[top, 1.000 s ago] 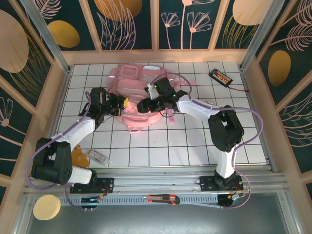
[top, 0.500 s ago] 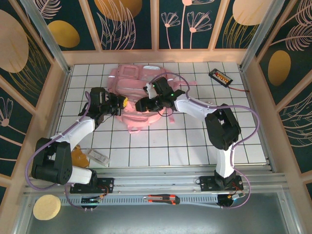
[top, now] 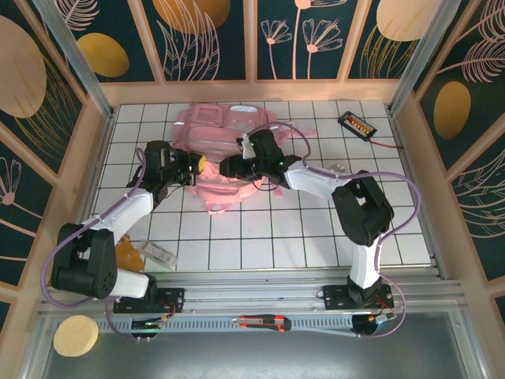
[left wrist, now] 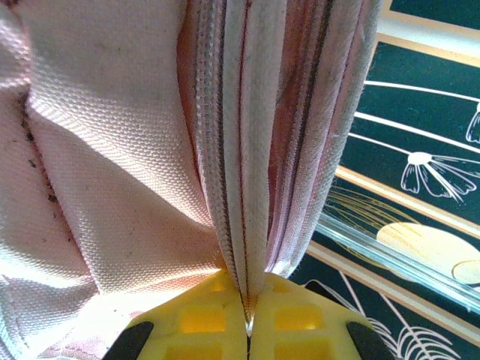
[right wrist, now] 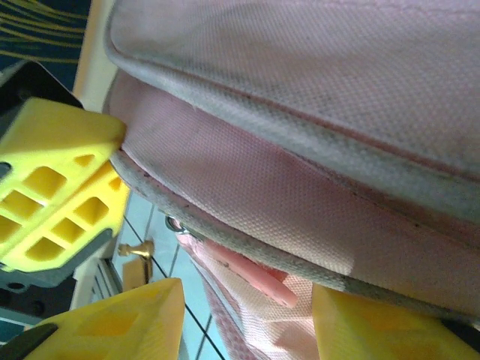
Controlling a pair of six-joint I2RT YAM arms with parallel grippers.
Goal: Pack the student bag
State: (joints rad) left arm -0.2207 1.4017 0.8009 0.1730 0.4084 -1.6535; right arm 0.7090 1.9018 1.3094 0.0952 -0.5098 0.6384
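The student bag, a large pink backpack, lies at the back middle of the tiled table. My left gripper is shut on the bag's zipper seam; in the left wrist view the yellow fingers pinch the folded pink fabric at the jaw tips. My right gripper sits close to the right of it, at the rim of the bag's opening. In the right wrist view its jaws stand apart, with a pink zipper pull tab hanging between them under the bag's piped rim. The left gripper's yellow fingers show just beyond.
A black device with a red cable lies at the back right. A small pale object rests just behind the right forearm. An amber item and a clear packet lie front left. A box cutter sits on the front rail.
My right gripper has slid left along the bag toward the left gripper, and its jaws have narrowed. The left gripper has kept its hold and place.
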